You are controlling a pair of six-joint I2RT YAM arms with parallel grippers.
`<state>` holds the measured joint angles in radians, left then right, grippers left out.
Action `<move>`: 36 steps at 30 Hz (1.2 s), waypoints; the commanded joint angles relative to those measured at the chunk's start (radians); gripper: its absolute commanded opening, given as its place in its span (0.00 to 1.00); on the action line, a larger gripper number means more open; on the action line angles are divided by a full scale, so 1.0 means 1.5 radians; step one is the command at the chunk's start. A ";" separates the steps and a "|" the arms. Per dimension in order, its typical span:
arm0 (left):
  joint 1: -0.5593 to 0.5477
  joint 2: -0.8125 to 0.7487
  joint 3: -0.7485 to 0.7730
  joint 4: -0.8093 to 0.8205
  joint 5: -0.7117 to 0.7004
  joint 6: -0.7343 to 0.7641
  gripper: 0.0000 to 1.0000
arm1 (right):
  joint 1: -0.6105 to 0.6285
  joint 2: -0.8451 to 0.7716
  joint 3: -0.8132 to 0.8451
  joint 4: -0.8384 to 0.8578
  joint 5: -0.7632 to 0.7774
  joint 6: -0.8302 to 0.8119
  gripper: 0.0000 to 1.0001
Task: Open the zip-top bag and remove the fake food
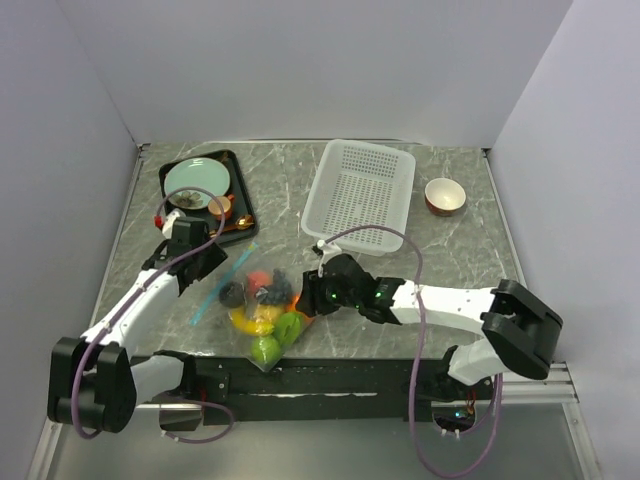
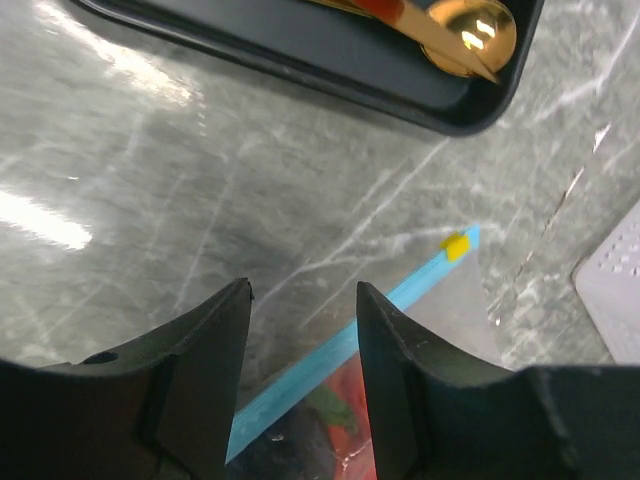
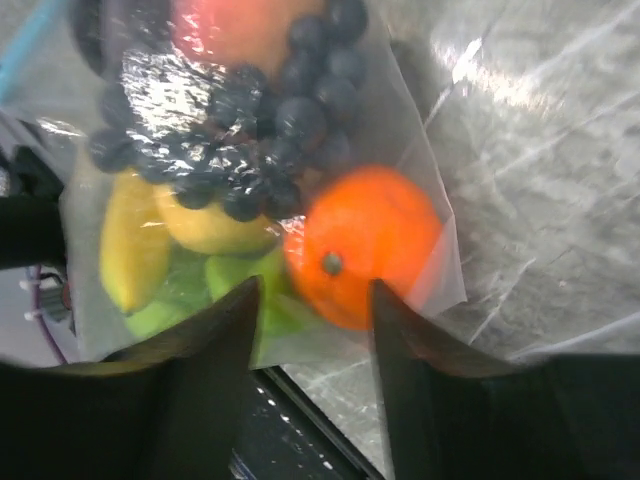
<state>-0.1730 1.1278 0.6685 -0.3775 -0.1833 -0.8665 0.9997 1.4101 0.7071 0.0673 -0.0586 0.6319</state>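
The clear zip-top bag [image 1: 262,310] lies flat near the table's front edge, and the fake food shows through it. In the right wrist view I see an orange [image 3: 365,245], black grapes [image 3: 250,130], a peach [image 3: 240,30], a lemon [image 3: 210,225], a banana [image 3: 130,250] and a lime [image 3: 240,290]. My right gripper [image 3: 312,300] is open, its jaws straddling the bag's bottom edge just below the orange. My left gripper [image 2: 303,300] is open over the teal-blue zipper strip [image 2: 330,355], which crosses the gap between the jaws. A yellow slider [image 2: 456,245] sits at the strip's far end.
A black tray [image 1: 240,190] at the back left holds a teal plate [image 1: 197,183] and a gold spoon [image 2: 470,35]. A white perforated basket [image 1: 360,190] stands at the back centre, a small brown-red bowl [image 1: 444,196] to its right. Walls enclose the table.
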 commanded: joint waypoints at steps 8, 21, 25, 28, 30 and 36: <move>0.005 0.021 -0.044 0.122 0.140 0.057 0.58 | 0.003 0.033 0.002 -0.038 0.094 0.009 0.21; 0.005 -0.012 -0.111 0.148 0.147 0.018 0.67 | -0.015 0.010 -0.023 -0.084 0.158 0.022 0.12; 0.005 -0.050 -0.158 0.176 0.178 -0.036 0.63 | -0.043 -0.023 -0.029 -0.103 0.168 0.017 0.11; 0.003 -0.100 -0.201 0.199 0.210 -0.068 0.55 | -0.073 -0.046 -0.032 -0.103 0.152 0.007 0.11; -0.003 -0.140 -0.227 0.197 0.220 -0.077 0.52 | -0.086 -0.051 -0.019 -0.106 0.144 -0.002 0.12; -0.068 -0.237 -0.271 0.189 0.245 -0.115 0.42 | -0.084 -0.056 0.034 -0.132 0.126 -0.018 0.26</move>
<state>-0.2146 0.8562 0.2867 -0.1265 0.1352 -0.9817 0.8719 1.3582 0.6827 -0.0982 0.1307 0.6376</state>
